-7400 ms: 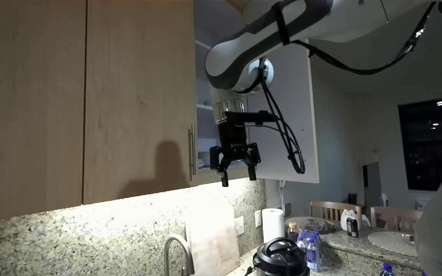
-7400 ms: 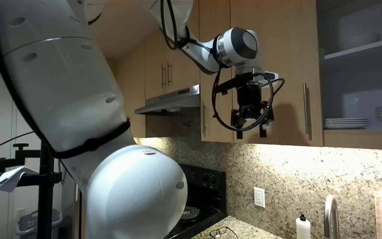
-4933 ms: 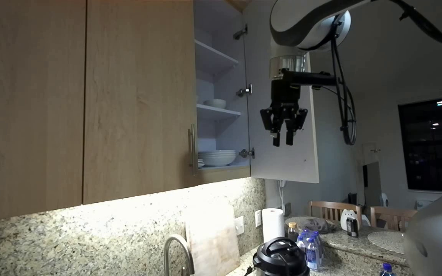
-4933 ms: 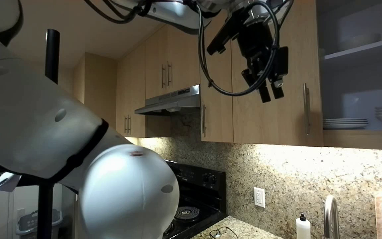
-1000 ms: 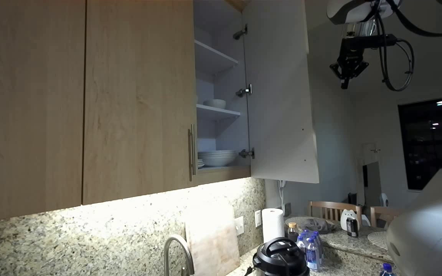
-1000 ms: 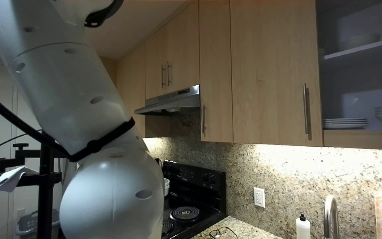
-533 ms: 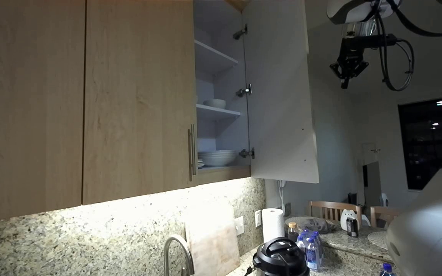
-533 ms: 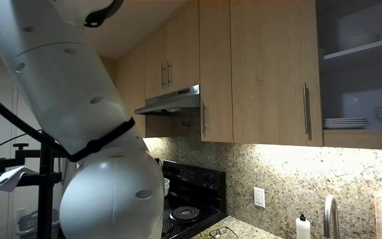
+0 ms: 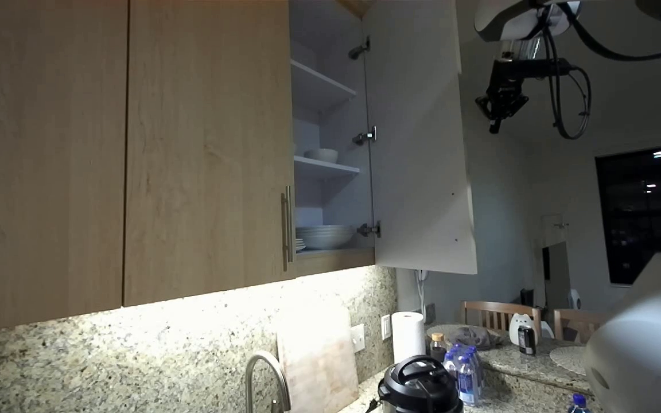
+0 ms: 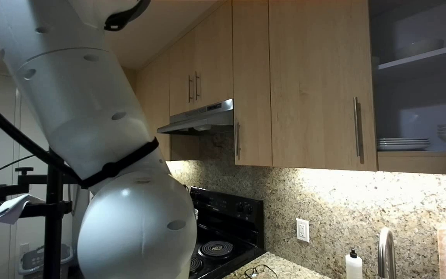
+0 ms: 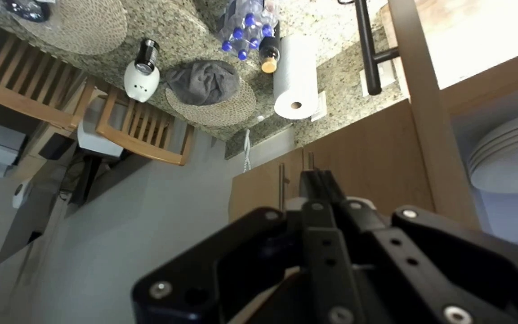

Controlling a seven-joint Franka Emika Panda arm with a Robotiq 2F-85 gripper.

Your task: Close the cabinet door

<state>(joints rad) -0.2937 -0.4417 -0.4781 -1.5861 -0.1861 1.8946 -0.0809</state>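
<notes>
"Standing wide open, your cabinet door [image 9: 416, 149] turns its white inner face to an exterior view. Three metal hinges [image 9: 366, 136] join it to the cabinet [image 9: 335, 261]."

"And where does your end effector [image 9: 495, 127] hang?"

"To the right of the door's free edge in that view, with a gap between them. It points downward, slightly tilted."

"How far apart do you have its fingers [image 11: 309, 185]?"

"You have them together. Your wrist view shows the tips side by side, meeting, and your end effector holds nothing."

"What do you see inside the cabinet?"

"Your stacked white bowls [image 9: 326, 236] rest at the bottom, and a small bowl [image 9: 321, 155] sits on the shelf [image 9: 342, 168] above them. Stacked plates [image 10: 403, 144] lie beside the stacked bowls in an exterior view."

"And next to it?"

"To the left of the opening, you have a closed light-wood door [image 9: 207, 149], its bar handle [image 9: 290, 223] along the right edge."

"What do you have below?"

"Your table [image 9: 372, 385] carries a black-lidded pot [image 9: 422, 381], with a paper towel roll [image 9: 408, 337] upright behind it and blue-capped bottles [image 9: 466, 376] just beside it. A cutting board [image 9: 319, 355] leans against the speckled wall [image 9: 181, 350], near the faucet [image 9: 249, 384]. A soap bottle [image 10: 354, 266] stands near that faucet in an exterior view, where your arm [image 10: 138, 228] fills much of the left side. To the right of the arm, a range hood [image 10: 199, 116] sits above the black stove [image 10: 227, 202]."
</notes>
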